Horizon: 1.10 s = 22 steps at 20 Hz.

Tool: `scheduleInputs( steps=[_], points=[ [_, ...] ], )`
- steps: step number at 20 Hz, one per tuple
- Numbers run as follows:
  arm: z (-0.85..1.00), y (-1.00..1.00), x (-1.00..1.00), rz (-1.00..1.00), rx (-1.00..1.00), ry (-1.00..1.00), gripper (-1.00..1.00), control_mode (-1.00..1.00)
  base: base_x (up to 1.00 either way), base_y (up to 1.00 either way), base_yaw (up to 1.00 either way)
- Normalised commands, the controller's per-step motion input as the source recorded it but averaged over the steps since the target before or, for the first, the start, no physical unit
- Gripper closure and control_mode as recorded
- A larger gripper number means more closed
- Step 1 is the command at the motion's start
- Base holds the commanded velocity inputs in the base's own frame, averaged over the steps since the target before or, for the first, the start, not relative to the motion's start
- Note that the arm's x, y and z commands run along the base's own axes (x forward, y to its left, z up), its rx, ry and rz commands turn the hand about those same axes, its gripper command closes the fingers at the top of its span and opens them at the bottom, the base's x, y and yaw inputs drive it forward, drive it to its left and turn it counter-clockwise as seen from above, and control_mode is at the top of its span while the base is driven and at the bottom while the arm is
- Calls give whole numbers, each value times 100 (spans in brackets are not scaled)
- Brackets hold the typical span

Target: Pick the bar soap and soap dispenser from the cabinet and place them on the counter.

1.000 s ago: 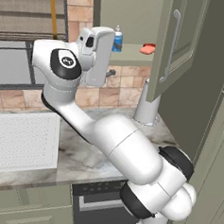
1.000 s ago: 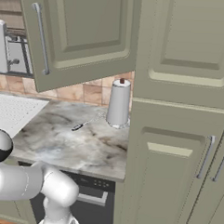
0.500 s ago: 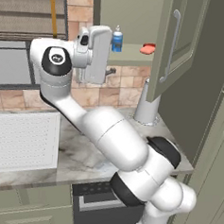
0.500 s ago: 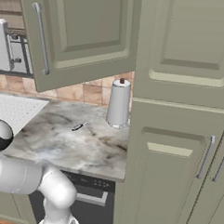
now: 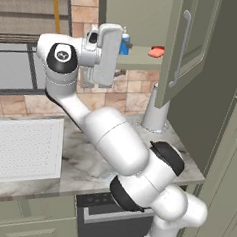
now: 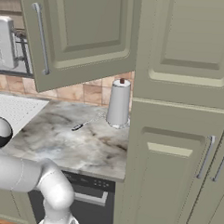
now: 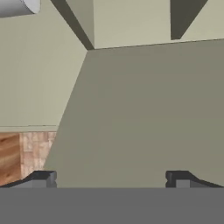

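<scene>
Beside the soap dispenser [image 5: 124,43], the bar soap [image 5: 156,51].

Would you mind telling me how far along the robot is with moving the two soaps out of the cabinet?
Done: the cabinet door stands open. In hand: nothing; the gripper is raised near the shelf, jaws wide apart and empty. Left: both items. The soap dispenser and the bar soap sit on the inner shelf, and neither has reached the counter.
</scene>
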Motion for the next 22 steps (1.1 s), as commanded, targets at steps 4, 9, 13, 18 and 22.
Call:
scheduleInputs(
  steps=[4,9,13,18,22],
  points=[
    [0,-38,0,0,0,0,-100,-100,0,0,0],
    [0,-36,0,4,0,0,-100,-100,0,0,0],
    [0,-30,0,6,0,0,-100,-100,0,0,0],
    [0,-24,0,8,0,0,-100,-100,0,0,0],
    [0,-26,-4,8,0,0,-100,-100,0,0,0]
  ],
)
